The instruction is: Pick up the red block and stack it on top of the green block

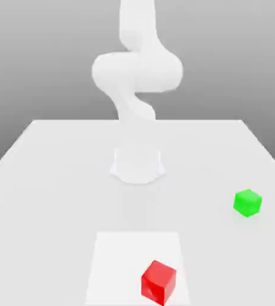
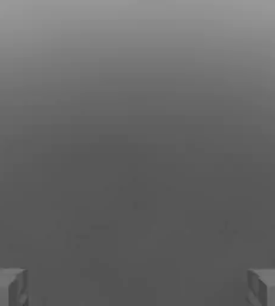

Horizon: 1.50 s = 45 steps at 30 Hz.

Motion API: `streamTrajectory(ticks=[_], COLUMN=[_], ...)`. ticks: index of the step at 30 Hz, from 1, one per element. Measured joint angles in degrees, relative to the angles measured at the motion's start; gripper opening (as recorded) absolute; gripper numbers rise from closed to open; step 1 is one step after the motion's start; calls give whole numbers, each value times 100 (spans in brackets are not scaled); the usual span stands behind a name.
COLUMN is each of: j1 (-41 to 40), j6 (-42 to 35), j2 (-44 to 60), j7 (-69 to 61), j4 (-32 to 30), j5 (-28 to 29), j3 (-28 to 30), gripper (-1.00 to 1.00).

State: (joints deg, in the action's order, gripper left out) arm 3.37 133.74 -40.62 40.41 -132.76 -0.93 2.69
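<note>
Now comes the reach: the gripper is spread and empty, and should go down over red, well apart from green.

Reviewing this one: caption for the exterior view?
Red cube on the pale square, green cube toward the exterior view's right, white arm behind.

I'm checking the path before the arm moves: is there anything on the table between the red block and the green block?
Nothing visible stands between the red cube and the green cube.
</note>
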Motion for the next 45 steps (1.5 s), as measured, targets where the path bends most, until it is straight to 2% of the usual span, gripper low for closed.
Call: streamTrajectory(ticks=[8,13,19,25,30,31,38,43,45], j1=[862,1210,1395,1417,1144,1104,1104,1287,1441], j6=[622,996,1466,1997,2798,2887,2857,2126,2034], j2=[1707,2758,3985,5114,6136,6245,6219,5318,5085], j7=[-1899,-3070,-4321,-5139,-5487,-5521,-5507,-5255,-5666], j4=[-312,-501,-734,-969,-855,-839,-844,-1007,-1177], j5=[-483,-795,-949,-560,-822,-865,-844,-452,-491], j3=[680,904,907,903,557,508,512,736,485], gripper=[0,0,0,0,0,-100,-100,-100,-100])
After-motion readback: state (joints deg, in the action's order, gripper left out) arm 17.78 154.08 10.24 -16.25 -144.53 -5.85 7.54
